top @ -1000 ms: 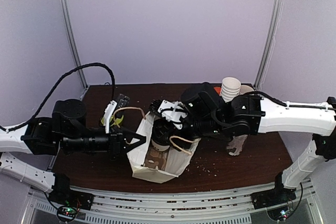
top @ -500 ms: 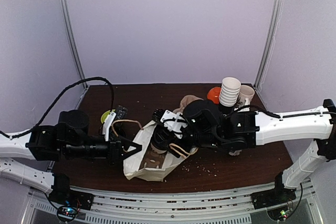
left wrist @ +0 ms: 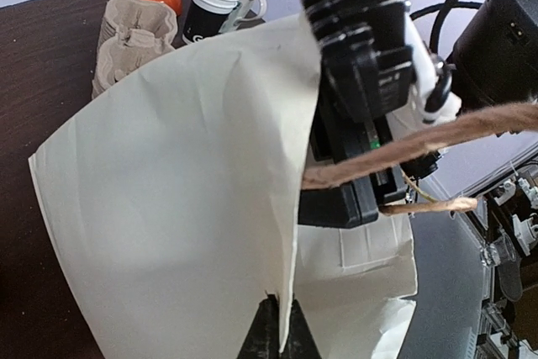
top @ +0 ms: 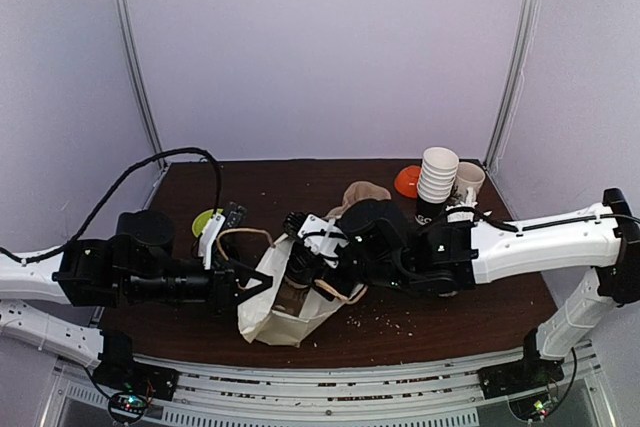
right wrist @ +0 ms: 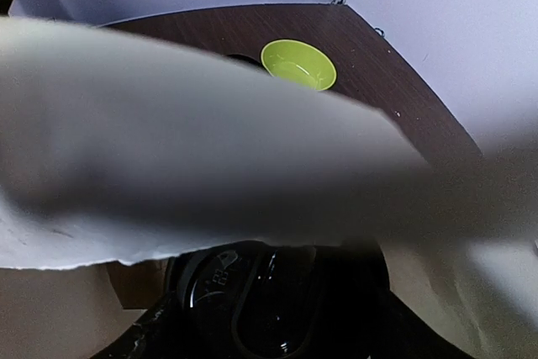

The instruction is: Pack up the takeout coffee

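Takeout coffee [top: 292, 285], a white paper cup with a black lid, sits tilted inside the mouth of a white paper bag [top: 268, 315] at the middle of the dark table [top: 450, 319]. The right gripper [top: 303, 265] reaches into the bag from the right, and its fingers appear spread wide around the cup. From its wrist camera only the black lid [right wrist: 269, 313] shows clearly, under a blurred fold of paper. The left gripper [top: 255, 277] is pinched together on the bag's left edge, holding the mouth open.

Over the last second the right arm has pushed leftward and lower, taking the cup deeper. The bag has slid a little left and sagged. A stack of lidless cups [top: 438, 175] and an orange object [top: 407, 180] at the far right are now uncovered.

The cup looks nearly packed. It probably still needs lowering, standing upright and releasing.
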